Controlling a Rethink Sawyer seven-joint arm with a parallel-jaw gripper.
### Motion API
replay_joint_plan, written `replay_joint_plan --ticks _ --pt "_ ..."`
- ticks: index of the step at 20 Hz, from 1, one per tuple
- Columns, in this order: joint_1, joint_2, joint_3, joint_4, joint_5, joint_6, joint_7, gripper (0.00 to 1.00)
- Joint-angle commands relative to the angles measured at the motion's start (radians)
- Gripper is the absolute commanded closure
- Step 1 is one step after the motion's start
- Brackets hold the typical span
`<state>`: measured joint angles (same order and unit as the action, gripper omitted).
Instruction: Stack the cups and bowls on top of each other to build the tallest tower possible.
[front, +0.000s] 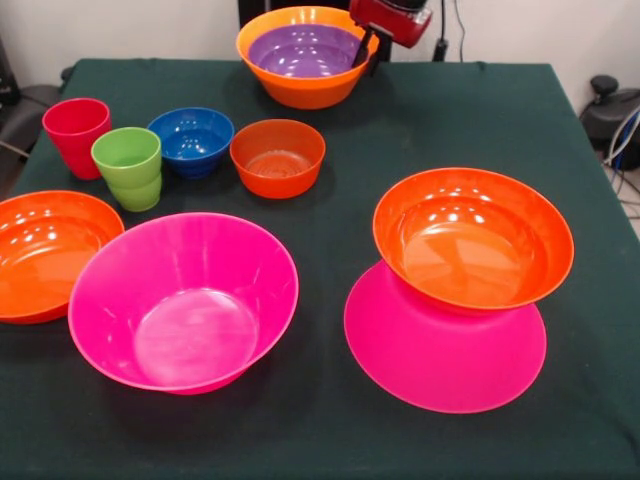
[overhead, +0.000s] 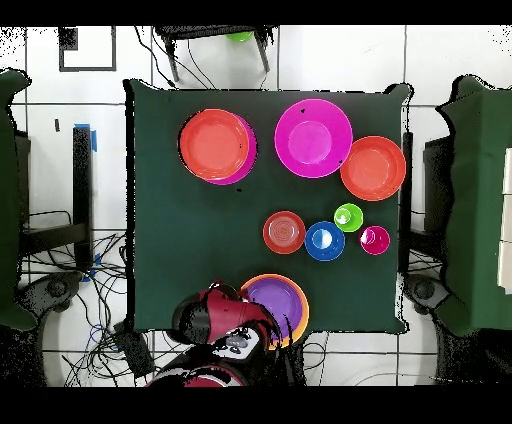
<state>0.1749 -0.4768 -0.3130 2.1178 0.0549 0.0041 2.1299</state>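
From my end, the red cup (front: 76, 134), green cup (front: 129, 166), blue bowl (front: 192, 140) and small red-orange bowl (front: 277, 156) sit at 4 o'clock, the purple bowl (front: 305, 50) nests in the orange bowl (front: 300, 88) at 6, the gripper (front: 363, 50) at its rim, grip state can't tell.
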Motion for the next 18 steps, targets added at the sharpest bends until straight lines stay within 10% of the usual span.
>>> replay_joint_plan --ticks 1,18 --pt "0.013 -0.01 0.084 -0.012 -0.016 0.045 0.101 1.0" --pt "0.183 -0.21 -0.012 -0.167 -0.002 0.491 0.079 1.0"
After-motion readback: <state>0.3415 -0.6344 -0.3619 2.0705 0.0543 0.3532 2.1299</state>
